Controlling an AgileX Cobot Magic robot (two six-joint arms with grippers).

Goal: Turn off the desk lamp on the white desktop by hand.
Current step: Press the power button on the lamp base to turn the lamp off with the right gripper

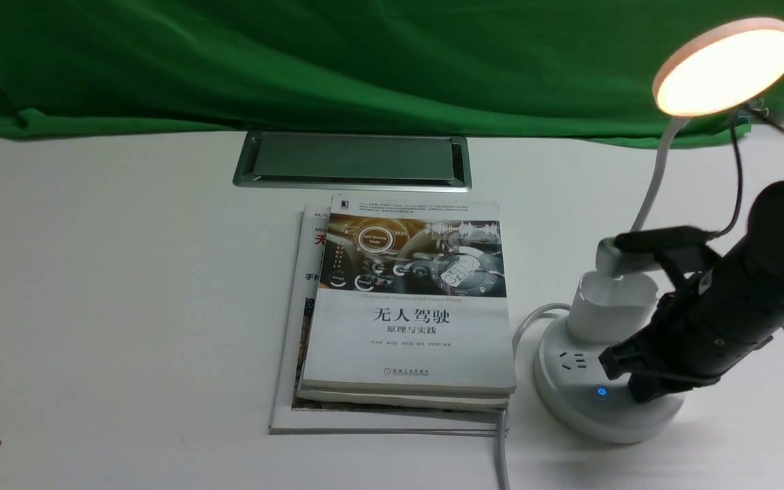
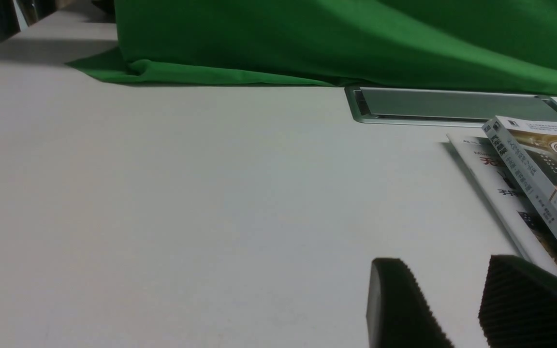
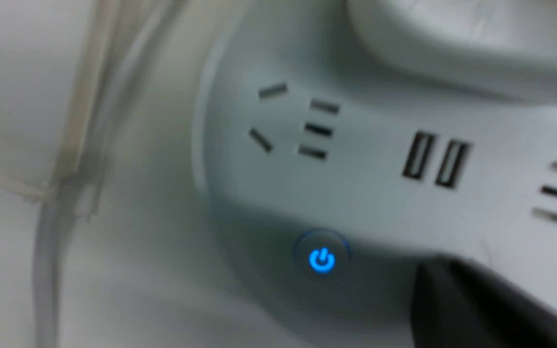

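Note:
The desk lamp stands at the right of the white desktop (image 1: pixel 126 286). Its round disc head (image 1: pixel 725 67) glows warm. A thin neck (image 1: pixel 650 190) runs down to a small cup (image 1: pixel 613 306) on the wide round base (image 1: pixel 569 388). A blue power button (image 1: pixel 601 392) is lit on the base. My right gripper (image 1: pixel 627 381) is shut, its tip low over the base just beside that button. In the right wrist view the dark tip (image 3: pixel 452 299) sits next to the lit button (image 3: pixel 322 260). My left gripper (image 2: pixel 445 270) is open and empty over bare desktop.
Stacked books (image 1: pixel 405 306) lie mid-table, left of the lamp base. The silver-framed hatch (image 1: pixel 354 160) sits behind them. Green cloth (image 1: pixel 365 61) covers the back. A grey cord (image 1: pixel 501 449) runs from the base to the front edge. Sockets and USB ports (image 3: pixel 435 159) are on the base.

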